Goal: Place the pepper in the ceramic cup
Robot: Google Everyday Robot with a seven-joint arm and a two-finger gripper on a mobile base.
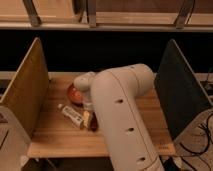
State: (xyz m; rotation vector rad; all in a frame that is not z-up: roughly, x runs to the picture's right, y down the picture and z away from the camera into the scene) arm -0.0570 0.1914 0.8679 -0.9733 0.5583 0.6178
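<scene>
Arm: bulky white robot arm (122, 115) hides mid-table.
Table: pale wooden tabletop (55, 137).
Bowl: wide orange-brown round bowl (74, 95), behind the tube.
Tube: white labelled tube (71, 114), lying flat.
Cup: small off-white ceramic cup, not in our view.
Gripper: gripper (88, 119) low beside the tube; open or closed, we cannot tell.
Pepper: small dark red pepper (93, 127), seemingly at the gripper; we judge it light, smooth, softish, to be held gently across its middle.

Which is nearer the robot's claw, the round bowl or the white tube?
The white tube, lying flat right beside the gripper, which is down near the front of the table. The orange-brown bowl sits farther back, behind both.
</scene>
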